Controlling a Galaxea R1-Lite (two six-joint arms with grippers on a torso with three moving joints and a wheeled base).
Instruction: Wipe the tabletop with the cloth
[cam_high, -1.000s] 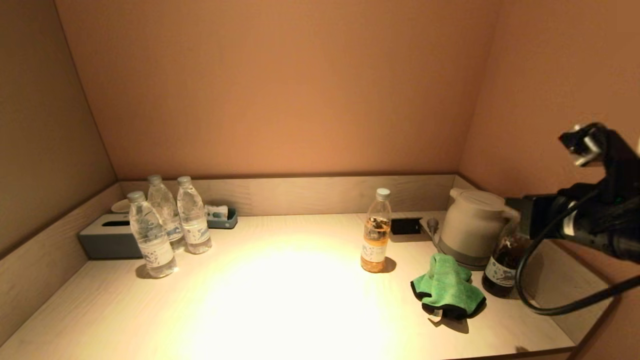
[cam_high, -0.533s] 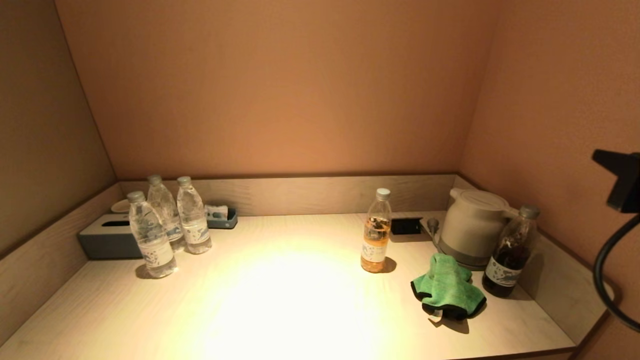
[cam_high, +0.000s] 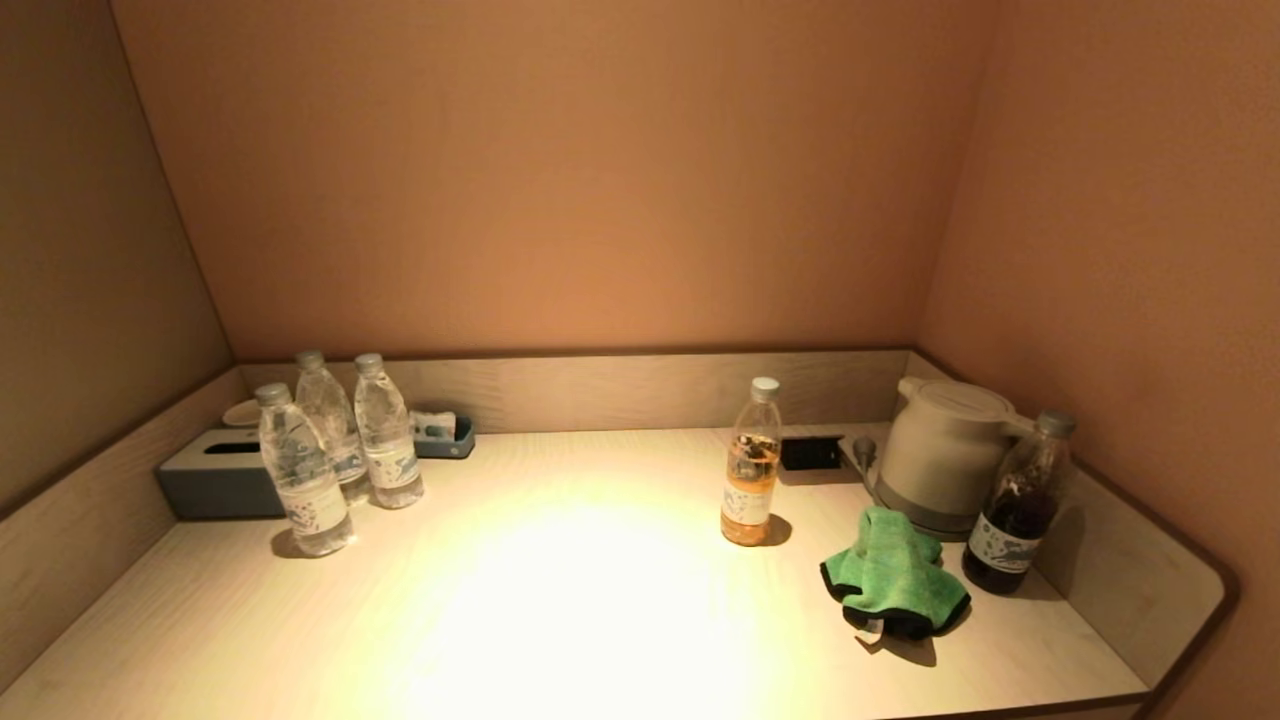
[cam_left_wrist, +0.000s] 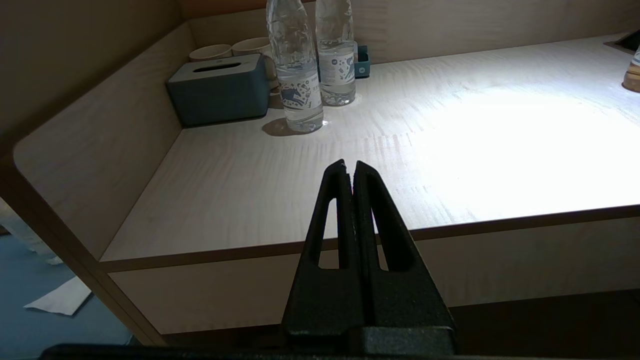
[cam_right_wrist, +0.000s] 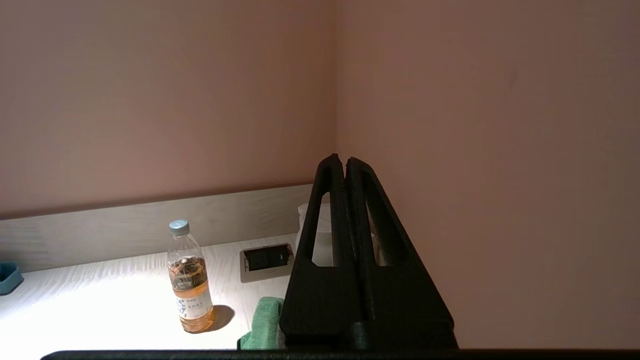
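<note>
Since the earlier frames the right arm is no longer crossing the head view; it is now clear of that view altogether, and the items on the table are sitting where they were.

Right tool (cam_right_wrist: 345, 162): fingers pressed together, holding nothing, raised above the right end of the table and facing the corner wall. Left tool (cam_left_wrist: 350, 167): likewise closed and empty, hanging just off the front edge at the left end.

Green cloth (cam_high: 893, 575) is lying bunched on the table (cam_high: 600, 600), just in front of the kettle (cam_high: 945, 450), between the orange-drink bottle (cam_high: 752, 465) and the dark bottle (cam_high: 1015, 500). It appears to be touching or nearly touching the kettle base; the head view is not settling this.

Step in hand, as judged: drawing the empty right arm up and back, away from the cloth. To take the cloth, the right tool would be needing to open, descend from above onto the crown of the bunch, and close on several folds so the cloth is not trailing. Approaching from the front is keeping it off both bottles, which are looking easy to topple.

Surface: pale wood grain, strongly lit at the centre, bounded by a low upstand on three sides. Three water bottles (cam_high: 340, 440), a tissue box (cam_high: 215, 475) and a small blue tray (cam_high: 445, 437) are occupying the left rear; a socket plate (cam_high: 812, 452) is set in beside the kettle. Walls are closing in on three sides, so sweeps are best confined to the open middle.
</note>
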